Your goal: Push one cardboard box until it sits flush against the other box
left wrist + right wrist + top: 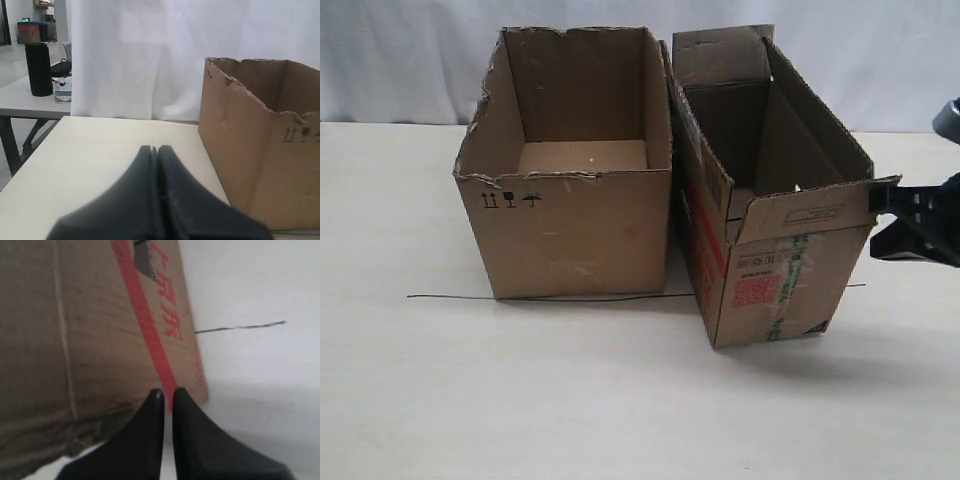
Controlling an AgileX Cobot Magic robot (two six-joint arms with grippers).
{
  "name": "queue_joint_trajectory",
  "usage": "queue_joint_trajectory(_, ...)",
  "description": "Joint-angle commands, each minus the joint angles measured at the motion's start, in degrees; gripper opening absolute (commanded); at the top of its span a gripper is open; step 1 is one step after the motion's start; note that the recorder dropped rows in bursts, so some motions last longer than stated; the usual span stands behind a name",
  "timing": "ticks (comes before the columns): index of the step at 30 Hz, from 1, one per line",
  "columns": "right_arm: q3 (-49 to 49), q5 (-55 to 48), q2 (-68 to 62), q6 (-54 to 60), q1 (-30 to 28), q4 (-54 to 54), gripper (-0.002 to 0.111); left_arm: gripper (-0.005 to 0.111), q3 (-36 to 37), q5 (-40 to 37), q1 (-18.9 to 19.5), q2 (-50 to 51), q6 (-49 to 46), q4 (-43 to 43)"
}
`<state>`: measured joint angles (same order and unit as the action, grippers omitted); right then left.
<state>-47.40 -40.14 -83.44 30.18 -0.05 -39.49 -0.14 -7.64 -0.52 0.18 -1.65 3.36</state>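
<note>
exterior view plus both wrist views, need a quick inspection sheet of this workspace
surface: pale table, bare apart from the boxes.
job's things: cardboard box stands skewed beside the other box; they are close at the rear, with a wedge gap at the front, so not flush.
clutter: nothing seen.
grippers: right gripper is shut, tips at the cardboard box's outer side wall. Left gripper is shut, clear of the other box.
cables: a thin dark line runs across the table under the boxes; wire or mark, cannot tell.
surroundings: white curtain behind; side table with a black cylinder.
</note>
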Motion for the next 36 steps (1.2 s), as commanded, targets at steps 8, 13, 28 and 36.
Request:
queue_joint_trajectory(8, 0.1, -2.5, -3.5, 9.7, -0.6, -14.4, 0.005, 0.0, 0.1, 0.3, 0.2, -0.2, 0.0, -0.3)
queue_joint_trajectory(13, 0.1, -4.6, -3.5, 10.5, -0.5, -16.7, 0.005, 0.0, 0.1, 0.3, 0.2, -0.2, 0.0, -0.3)
queue_joint_trajectory(28, 0.1, -7.9, 5.2, 9.1, -3.5, -7.8, 0.005, 0.0, 0.1, 0.3, 0.2, -0.2, 0.0, -0.3)
queue_joint_trajectory(36, 8.0, -8.3, 23.7, -1.3, 5.5, -2.5, 0.005, 0.0, 0.1, 0.3, 0.2, -0.2, 0.0, -0.3)
